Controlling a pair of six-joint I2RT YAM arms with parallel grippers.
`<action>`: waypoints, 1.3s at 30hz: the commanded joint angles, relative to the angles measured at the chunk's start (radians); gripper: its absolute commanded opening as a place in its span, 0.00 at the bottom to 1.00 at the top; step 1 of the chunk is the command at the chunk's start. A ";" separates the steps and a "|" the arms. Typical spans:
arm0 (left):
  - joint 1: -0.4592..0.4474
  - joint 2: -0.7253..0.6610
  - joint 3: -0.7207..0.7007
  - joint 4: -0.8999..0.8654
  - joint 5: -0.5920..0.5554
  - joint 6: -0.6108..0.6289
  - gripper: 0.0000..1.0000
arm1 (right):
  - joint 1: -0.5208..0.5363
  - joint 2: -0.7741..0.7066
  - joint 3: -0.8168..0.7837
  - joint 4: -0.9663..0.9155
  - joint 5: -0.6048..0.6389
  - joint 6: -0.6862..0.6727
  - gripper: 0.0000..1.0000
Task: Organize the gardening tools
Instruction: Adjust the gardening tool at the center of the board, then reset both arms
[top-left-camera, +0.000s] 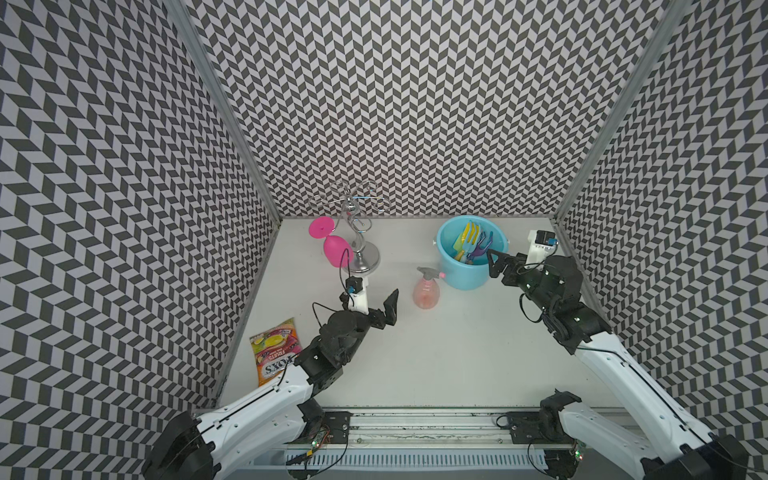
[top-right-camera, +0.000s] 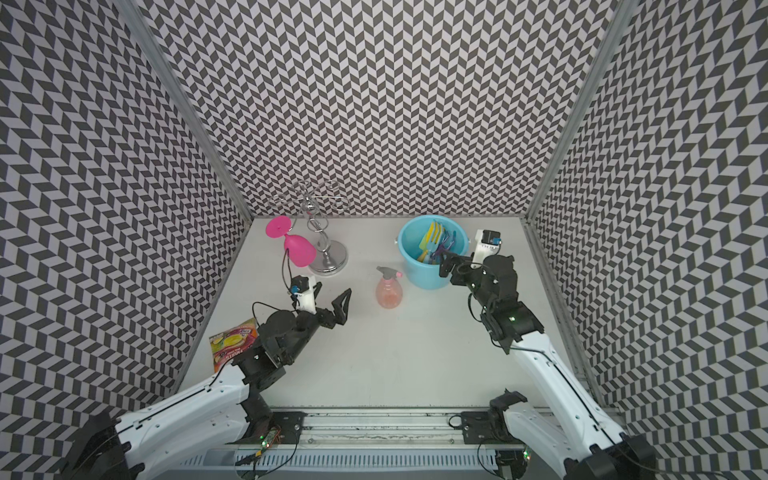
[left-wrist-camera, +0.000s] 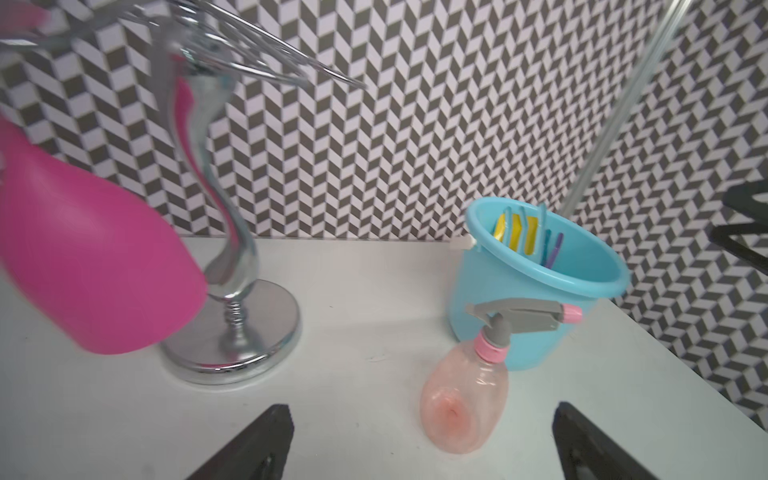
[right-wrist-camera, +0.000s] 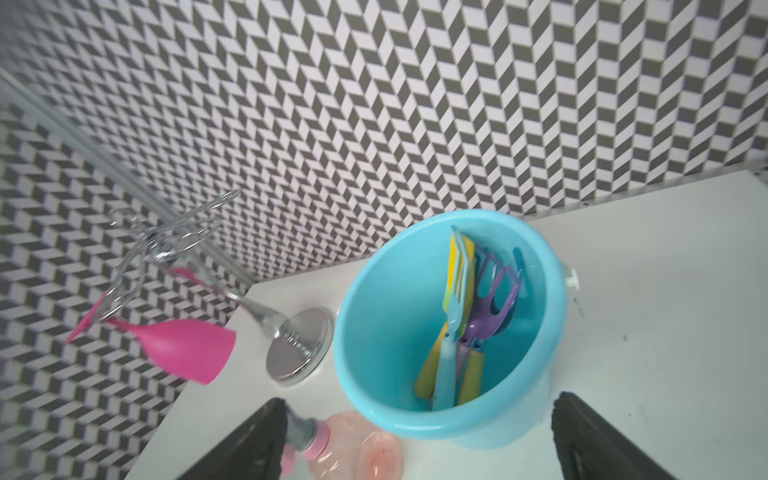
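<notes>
Left fingers (top-left-camera: 392, 305) are spread wide and empty, pointing toward the spray bottle (top-left-camera: 426, 293), which stands on the counter (top-left-camera: 415, 365) just beside the bucket (top-left-camera: 465, 278). It looks light, thin-walled and probably slick, so the pink collar under the trigger head seems the firmest hold. The hand tools (top-left-camera: 471, 245) stand in the bucket, with the right fingers (top-left-camera: 495, 264) wide and empty beside its rim.

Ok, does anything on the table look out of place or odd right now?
The pink spray bottle stands on the table beside the blue bucket, while the toy hand tools sit inside it. A candy packet near the left arm doesn't match the gardening things. Nothing looks spilled or broken.
</notes>
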 joint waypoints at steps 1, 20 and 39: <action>0.074 -0.043 0.061 -0.132 -0.029 0.022 1.00 | -0.014 0.017 -0.014 0.181 0.209 -0.022 1.00; 0.668 0.504 0.145 0.100 -0.006 0.110 1.00 | -0.022 0.150 -0.364 0.622 0.665 -0.259 1.00; 0.692 0.718 -0.118 0.863 0.258 0.258 1.00 | -0.183 0.546 -0.653 1.495 0.264 -0.378 1.00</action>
